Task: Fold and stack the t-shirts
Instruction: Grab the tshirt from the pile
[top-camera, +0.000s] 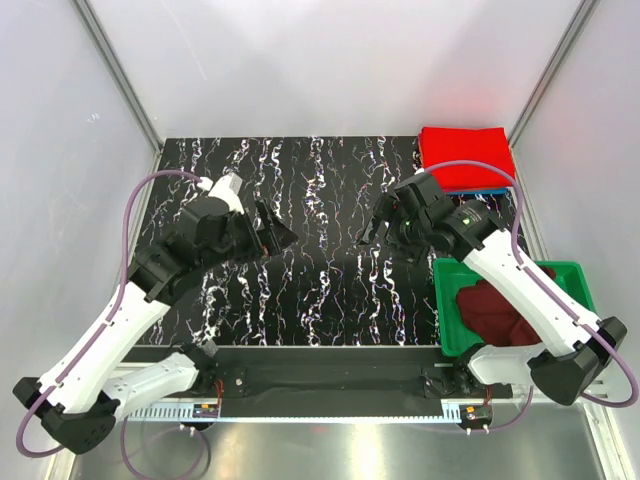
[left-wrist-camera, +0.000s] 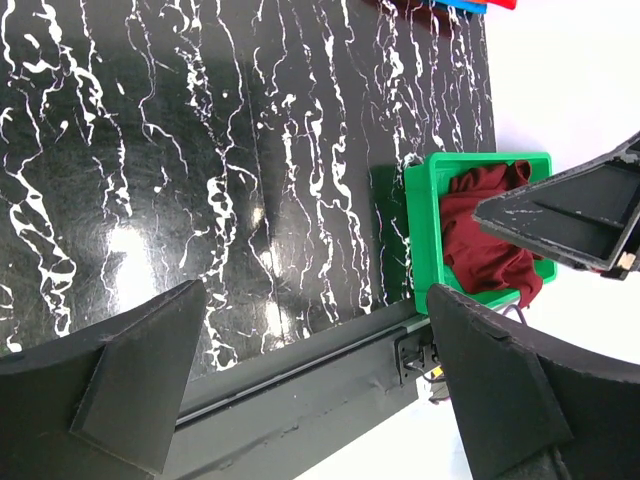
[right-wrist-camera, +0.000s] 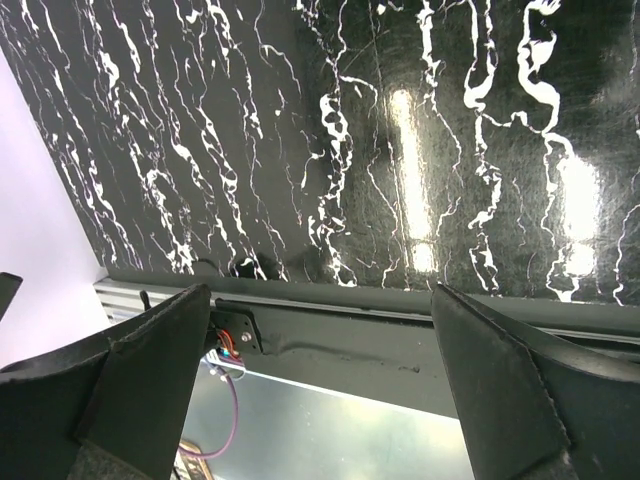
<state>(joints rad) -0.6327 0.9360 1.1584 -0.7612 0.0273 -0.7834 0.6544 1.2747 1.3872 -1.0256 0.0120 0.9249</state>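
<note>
My left fingers (left-wrist-camera: 140, 380) and right fingers (right-wrist-camera: 500, 390) hang spread and empty over the desk (top-camera: 320, 200) beside the green tray (top-camera: 445, 300), so next I'd reach into it for the crumpled maroon t-shirt (top-camera: 490, 310) (red t-shirt (top-camera: 465, 152) sits folded beyond the tray).

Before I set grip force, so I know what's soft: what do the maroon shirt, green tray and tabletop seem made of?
Maroon shirt: soft matte cloth, probably knit; it lies crumpled in loose folds.
Green tray: rigid plastic by its look; straight walls, smooth, faintly glossy rim.
Tabletop: hard, glossy, black with white marble veining, showing bright reflections; stone or laminate, cannot tell.
</note>
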